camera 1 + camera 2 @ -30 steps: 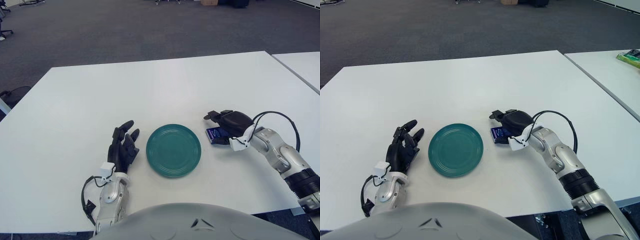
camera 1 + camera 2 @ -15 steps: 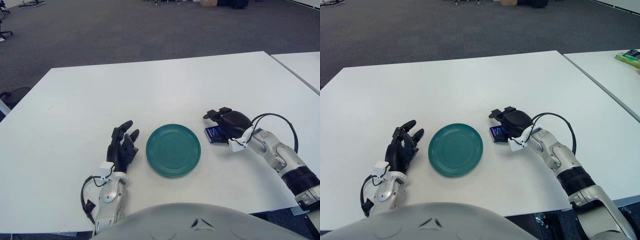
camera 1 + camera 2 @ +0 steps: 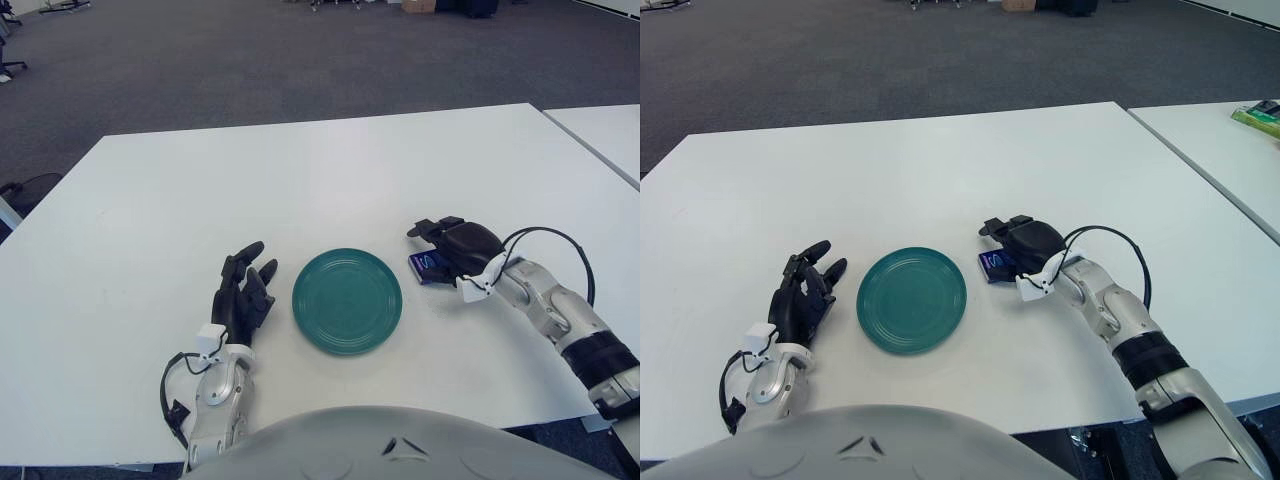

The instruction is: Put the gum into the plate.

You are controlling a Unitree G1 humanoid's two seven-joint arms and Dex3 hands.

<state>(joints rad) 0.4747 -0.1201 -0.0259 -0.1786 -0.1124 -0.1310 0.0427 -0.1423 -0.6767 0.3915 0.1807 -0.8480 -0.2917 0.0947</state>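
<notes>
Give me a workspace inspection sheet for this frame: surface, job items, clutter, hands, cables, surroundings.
Surface: white table, bare around the work area.
Job's things: blue gum pack just right of the green plate, not in it; plate holds nothing.
Clutter: nothing seen.
Hands: right robot hand over the gum pack, grasp not confirmable; left robot hand idle left of the plate, fingers spread.
Cables: black cable looping over the right wrist.
Surroundings: grey carpet; second table on the right.

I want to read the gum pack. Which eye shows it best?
The right eye view, slightly: the blue gum pack shows a bit more face beside the right hand. The left eye view shows it too, similarly part-covered. The lettering is unreadable in both.
</notes>
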